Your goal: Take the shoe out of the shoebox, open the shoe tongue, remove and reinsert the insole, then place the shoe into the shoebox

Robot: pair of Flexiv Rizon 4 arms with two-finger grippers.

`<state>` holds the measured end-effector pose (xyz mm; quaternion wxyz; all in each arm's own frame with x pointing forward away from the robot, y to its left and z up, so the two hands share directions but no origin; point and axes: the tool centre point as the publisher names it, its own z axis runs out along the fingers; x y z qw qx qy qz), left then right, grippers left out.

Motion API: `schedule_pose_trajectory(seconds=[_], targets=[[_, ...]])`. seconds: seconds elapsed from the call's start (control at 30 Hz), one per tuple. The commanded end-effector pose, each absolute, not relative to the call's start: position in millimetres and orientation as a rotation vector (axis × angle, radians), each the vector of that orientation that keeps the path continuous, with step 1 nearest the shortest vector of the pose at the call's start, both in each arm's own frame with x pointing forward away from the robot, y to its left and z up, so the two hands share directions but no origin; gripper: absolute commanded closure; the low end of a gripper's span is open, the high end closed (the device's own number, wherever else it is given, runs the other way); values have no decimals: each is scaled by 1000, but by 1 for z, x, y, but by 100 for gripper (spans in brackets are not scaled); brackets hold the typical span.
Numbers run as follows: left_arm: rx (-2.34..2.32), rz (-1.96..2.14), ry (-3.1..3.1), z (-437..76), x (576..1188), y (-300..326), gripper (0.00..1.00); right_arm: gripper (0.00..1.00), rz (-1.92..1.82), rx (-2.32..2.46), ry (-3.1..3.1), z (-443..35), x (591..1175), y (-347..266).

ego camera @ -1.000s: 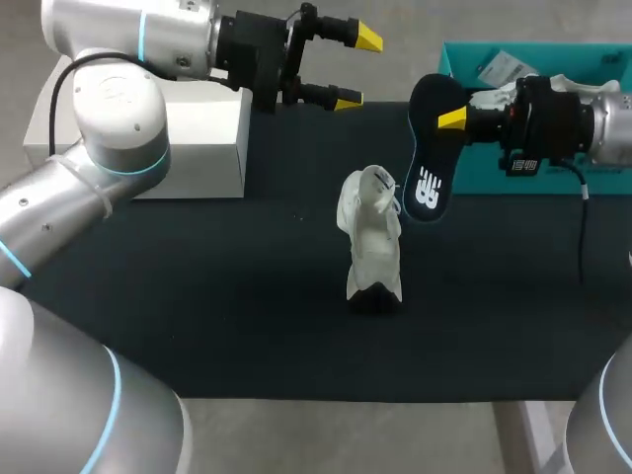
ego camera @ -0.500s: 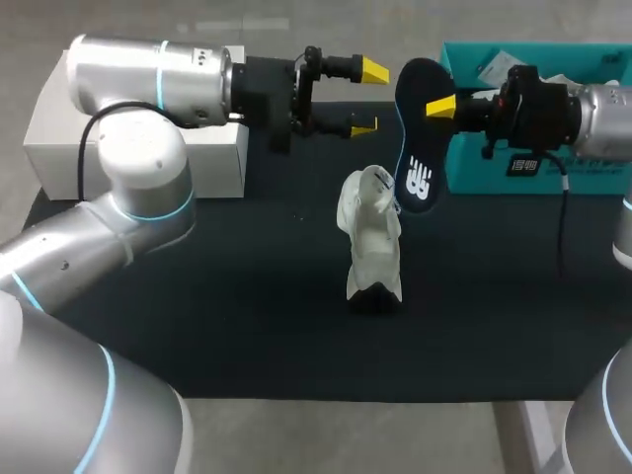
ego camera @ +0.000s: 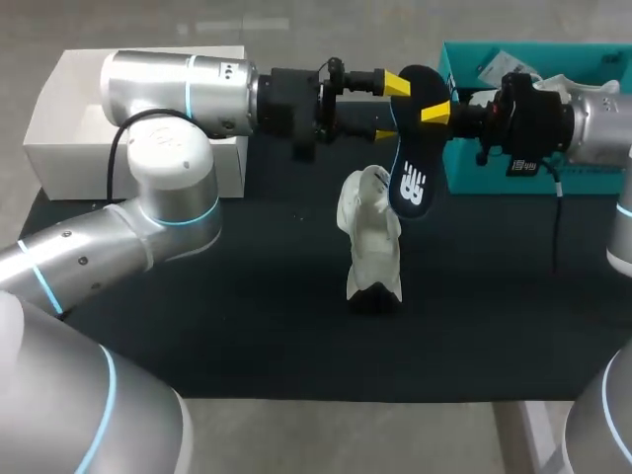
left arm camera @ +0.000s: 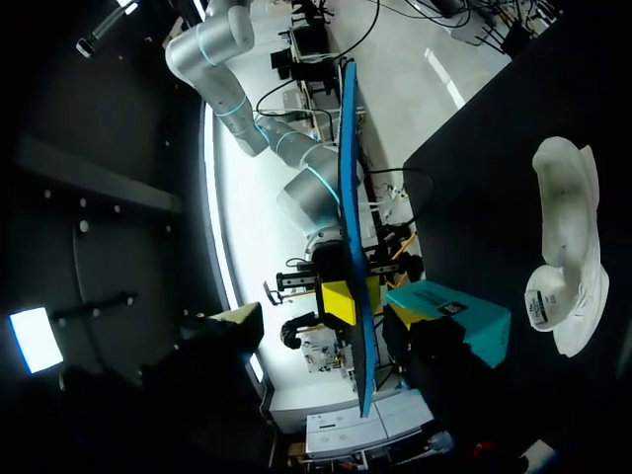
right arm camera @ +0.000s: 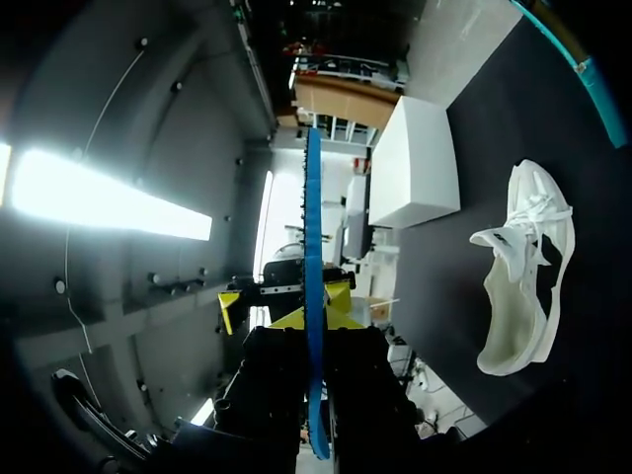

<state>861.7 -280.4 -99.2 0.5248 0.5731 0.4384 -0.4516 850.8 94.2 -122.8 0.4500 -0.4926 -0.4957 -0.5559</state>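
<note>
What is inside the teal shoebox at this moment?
Inside the teal shoebox only white paper shows; the right arm covers the rest. The shoe is outside, on the table.

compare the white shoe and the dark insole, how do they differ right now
The white fabric shoe rests on the black table; the dark flat insole hangs in the air, held by the right pincer. The shoe is bulky and pale, the insole thin with a white logo. Both are foot-shaped.

My head view's edge cuts off the shoebox (ego camera: pixel 469 180), and my right arm (ego camera: pixel 592 118) covers part of it. The white box (ego camera: pixel 69 109) is half hidden behind my left arm (ego camera: pixel 178 89). The insole (ego camera: pixel 415 163) hardly covers the lower fingertip of my left gripper (ego camera: pixel 390 108). Wrist views show the insole only edge-on.
</note>
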Motion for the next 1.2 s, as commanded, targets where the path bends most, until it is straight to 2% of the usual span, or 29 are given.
schedule_pose_trajectory(seconds=[0.03,0.07,0.2,0.5,0.87,0.93,1.2], targets=[[1370,-1079,1047,-104,864,-286,44,100,-1378,-1222,-1223,-122,847,97],[1368,-1079,1048,-105,864,-287,49,100,-1377,-1220,-1223,-121,847,98],[1354,-1066,1052,-107,863,-289,54,100,-1377,-1217,-1224,-121,847,99],[1339,-1054,1058,-112,860,-294,77,100,-1380,-1212,-1223,-121,844,99],[1345,-1041,1078,-116,859,-292,85,100,-1378,-1213,-1224,-120,843,99],[1346,-1041,1081,-118,859,-291,100,100,-1377,-1211,-1227,-119,843,99],[1349,-1038,1106,-121,857,-290,100,100,-1377,-1210,-1233,-117,842,100]])
